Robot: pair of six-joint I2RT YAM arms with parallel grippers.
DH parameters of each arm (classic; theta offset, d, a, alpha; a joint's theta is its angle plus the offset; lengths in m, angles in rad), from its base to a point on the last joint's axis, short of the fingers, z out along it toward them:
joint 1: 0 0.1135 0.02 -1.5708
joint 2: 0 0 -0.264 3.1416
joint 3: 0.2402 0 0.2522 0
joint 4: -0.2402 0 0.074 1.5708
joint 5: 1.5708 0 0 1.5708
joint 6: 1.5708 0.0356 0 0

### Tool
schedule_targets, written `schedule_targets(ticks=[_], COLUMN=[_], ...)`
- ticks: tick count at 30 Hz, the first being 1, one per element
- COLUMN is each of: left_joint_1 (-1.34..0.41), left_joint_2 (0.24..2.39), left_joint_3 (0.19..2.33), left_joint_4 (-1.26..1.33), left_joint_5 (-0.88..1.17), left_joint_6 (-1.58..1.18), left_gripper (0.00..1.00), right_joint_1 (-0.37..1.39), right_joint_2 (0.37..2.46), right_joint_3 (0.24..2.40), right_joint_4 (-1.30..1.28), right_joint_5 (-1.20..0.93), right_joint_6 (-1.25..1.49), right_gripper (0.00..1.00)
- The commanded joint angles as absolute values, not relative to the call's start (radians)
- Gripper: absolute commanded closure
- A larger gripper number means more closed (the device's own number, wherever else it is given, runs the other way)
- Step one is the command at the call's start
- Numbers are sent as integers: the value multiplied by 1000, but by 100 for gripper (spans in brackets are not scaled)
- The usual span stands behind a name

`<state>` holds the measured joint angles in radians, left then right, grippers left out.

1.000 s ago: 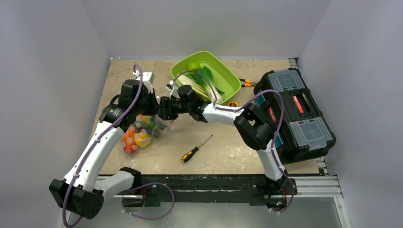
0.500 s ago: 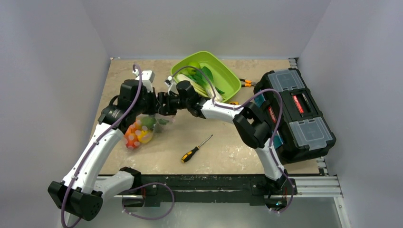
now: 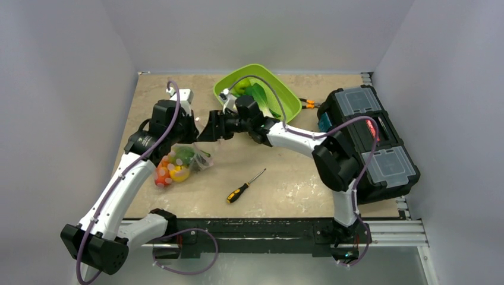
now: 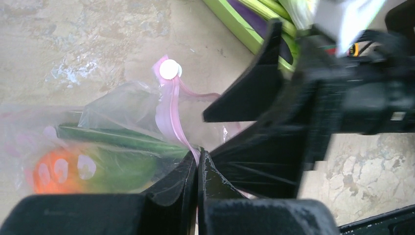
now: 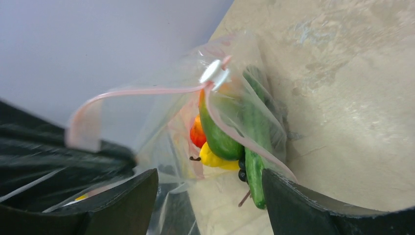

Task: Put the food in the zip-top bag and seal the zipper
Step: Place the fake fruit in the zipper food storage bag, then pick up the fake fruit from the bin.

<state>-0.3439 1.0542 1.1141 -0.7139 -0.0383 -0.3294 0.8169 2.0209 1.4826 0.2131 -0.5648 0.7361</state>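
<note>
Table (image 3: 285, 178): your black toolbox (image 3: 371, 142) sat at the right edge. The green tray (image 3: 289, 101) was at back centre with green pieces in it, possibly leafy veg, though the top view was too small to call.

The bag (image 3: 193, 160) was left of centre, below both grippers, with its top held up. The food (image 3: 171, 169) was inside it: an orange piece (image 4: 58, 169), a yellow piece (image 5: 213, 159), a cucumber (image 5: 254, 166) and dark grapes (image 5: 241, 171).

Your left gripper (image 4: 197, 164) was clamped tight on one strip of the zipper (image 4: 169, 115), fingers pressed together with the pink strip between them. Your right gripper (image 5: 208, 178) was spread wide and gripping nothing. It sat just beside the left one, facing the bag mouth.

The screwdriver (image 3: 245, 186) lay loose on the table right of the bag, apart from it.

The zipper wasn't sealed. Two pink strips split apart from the white slider (image 5: 215, 73), and the mouth gaped between them. In the left wrist view the slider sat on the strip above the left gripper's pinch.
</note>
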Motion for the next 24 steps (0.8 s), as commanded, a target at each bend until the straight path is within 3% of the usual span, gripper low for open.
schedule_targets(ticks=[1,12,22,24], left_joint_1=[-348,-347,-348,-348], left_joint_2=[1059,1049,1034,1032], left_joint_3=[1130,1126,1127,1125], left_joint_4=[-703,-698,-701,-700], left_joint_5=[-83,-47,-50,-52], left_joint_6=[-325,-331,-329,-330], left_gripper=[100,100,100,100], right_joint_1=[789,682,662,661], right_joint_2=[1885,1754,2048,2115], right_joint_3=[1440,1412,1793,1876], right_joint_4=[164,28,-103,-102], right_joint_5=[-507,-244,199,246], right_joint_6=[624,504,242,195], right_gripper=[22,29,31,26])
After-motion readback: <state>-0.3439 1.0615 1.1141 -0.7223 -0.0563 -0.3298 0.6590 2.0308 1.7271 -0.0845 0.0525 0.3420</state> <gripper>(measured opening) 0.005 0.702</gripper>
